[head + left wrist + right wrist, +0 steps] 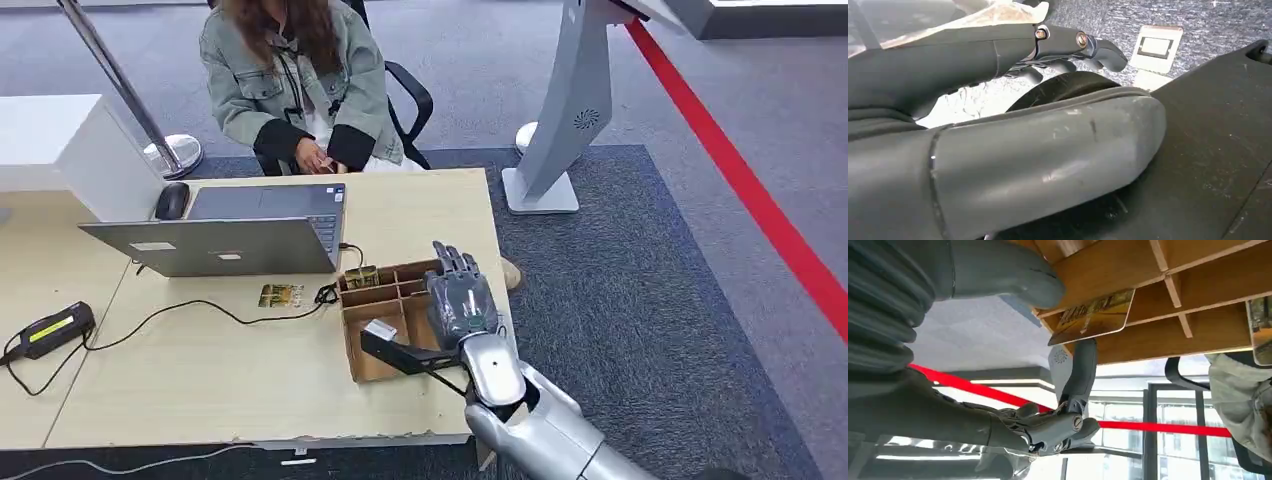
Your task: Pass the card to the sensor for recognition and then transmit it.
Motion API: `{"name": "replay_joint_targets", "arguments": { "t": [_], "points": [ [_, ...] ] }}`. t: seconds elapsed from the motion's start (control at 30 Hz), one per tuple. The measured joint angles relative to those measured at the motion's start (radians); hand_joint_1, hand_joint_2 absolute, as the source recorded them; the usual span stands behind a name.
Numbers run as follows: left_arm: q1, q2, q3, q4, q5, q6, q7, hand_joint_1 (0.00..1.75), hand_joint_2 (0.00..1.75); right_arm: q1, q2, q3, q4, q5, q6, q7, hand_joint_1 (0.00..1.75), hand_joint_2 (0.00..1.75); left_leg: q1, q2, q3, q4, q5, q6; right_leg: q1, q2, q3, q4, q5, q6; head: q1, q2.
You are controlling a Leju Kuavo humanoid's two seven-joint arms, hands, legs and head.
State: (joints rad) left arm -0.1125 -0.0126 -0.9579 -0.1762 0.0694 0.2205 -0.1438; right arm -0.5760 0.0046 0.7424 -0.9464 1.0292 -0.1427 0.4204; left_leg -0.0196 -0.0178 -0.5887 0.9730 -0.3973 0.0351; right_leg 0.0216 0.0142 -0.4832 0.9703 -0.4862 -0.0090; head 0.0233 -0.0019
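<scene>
No legible text, labels or numbers

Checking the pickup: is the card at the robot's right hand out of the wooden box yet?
Not yet. The right robot hand has its thumb and a finger open around the card, against the wooden box dividers.

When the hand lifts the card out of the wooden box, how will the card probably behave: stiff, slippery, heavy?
The card looks thin and flat, so probably stiff and very light. Its glossy face suggests it may slip between the right hand's thumb and finger. The wooden box seems light too and could shift on the table.
</scene>
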Motion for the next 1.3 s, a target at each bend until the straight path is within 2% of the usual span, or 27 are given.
{"name": "replay_joint_targets", "arguments": {
  "t": [0.43,0.53,0.63,0.73,0.8,0.97,1.07,1.13,1.2,1.3],
  "points": [
    [0.0,0.0,0.0,0.0,0.0,-0.001,0.0,0.0,0.0,-0.012,-0.006,0.0,-0.002,0.011,0.007,0.009,0.98,1.75,0.0,0.0,0.0,0.0,0.0,0.0,0.0,0.0,0.0,0.0,0.0,0.0,0.0,0.0],
    [0.0,0.0,0.0,0.0,0.0,-0.001,0.0,0.0,0.0,-0.017,-0.006,0.0,-0.001,0.011,0.015,0.009,1.13,1.75,0.0,0.0,0.0,0.0,0.0,0.0,0.0,0.0,0.0,0.0,0.0,0.0,0.0,0.0],
    [0.0,0.0,0.0,0.0,0.0,-0.002,0.0,0.0,0.0,-0.021,-0.006,0.0,-0.002,0.012,0.018,0.009,1.19,1.75,0.0,0.0,0.0,0.0,0.0,0.0,0.0,0.0,0.0,0.0,0.0,0.0,0.0,0.0],
    [0.0,0.0,0.0,0.0,0.001,-0.002,0.0,0.0,0.0,-0.023,-0.005,0.001,-0.004,0.014,0.019,0.009,1.12,1.75,0.0,0.0,0.0,0.0,0.0,0.0,0.0,0.0,0.0,0.0,0.0,0.0,0.0,0.0],
    [0.0,0.0,0.0,0.0,0.003,-0.002,0.0,0.0,0.0,-0.023,-0.005,0.001,-0.004,0.015,0.019,0.01,0.94,1.75,0.0,0.0,0.0,0.0,0.0,0.0,0.0,0.0,0.0,0.0,0.0,0.0,0.0,0.0],
    [0.0,0.0,0.0,0.0,0.003,-0.002,0.0,0.0,0.0,-0.026,-0.003,0.002,-0.004,0.02,0.016,0.016,0.82,1.75,0.0,0.0,0.0,0.0,0.0,0.0,0.0,0.0,0.0,0.0,0.0,0.0,0.0,0.0],
    [0.0,0.0,0.0,0.0,0.003,-0.002,0.0,0.0,0.0,-0.03,-0.002,0.002,-0.004,0.02,0.013,0.016,0.63,1.75,0.0,0.0,0.0,0.0,0.0,0.0,0.0,0.0,0.0,0.0,0.0,0.0,0.0,0.0],
    [0.0,0.0,0.0,0.0,0.003,-0.002,0.0,0.0,0.0,-0.032,0.002,0.002,-0.004,0.02,0.011,0.016,0.63,1.75,0.0,0.0,0.0,0.0,0.0,0.0,0.0,0.0,0.0,0.0,0.0,0.0,0.0,0.0],
    [0.0,0.0,0.0,0.0,0.003,-0.002,0.0,0.0,0.0,-0.035,0.004,0.002,-0.004,0.02,0.006,0.016,0.54,1.75,0.0,0.0,0.0,0.0,0.0,0.0,0.0,0.0,0.0,0.0,0.0,0.0,0.0,0.0],
    [-0.001,0.0,0.0,0.0,0.001,-0.001,0.0,0.0,0.0,-0.04,0.006,0.002,-0.004,0.02,0.003,0.016,0.51,1.75,0.0,0.0,0.0,0.0,0.0,0.0,0.0,0.0,0.0,0.0,0.0,0.0,0.0,0.0]
  ]
}}
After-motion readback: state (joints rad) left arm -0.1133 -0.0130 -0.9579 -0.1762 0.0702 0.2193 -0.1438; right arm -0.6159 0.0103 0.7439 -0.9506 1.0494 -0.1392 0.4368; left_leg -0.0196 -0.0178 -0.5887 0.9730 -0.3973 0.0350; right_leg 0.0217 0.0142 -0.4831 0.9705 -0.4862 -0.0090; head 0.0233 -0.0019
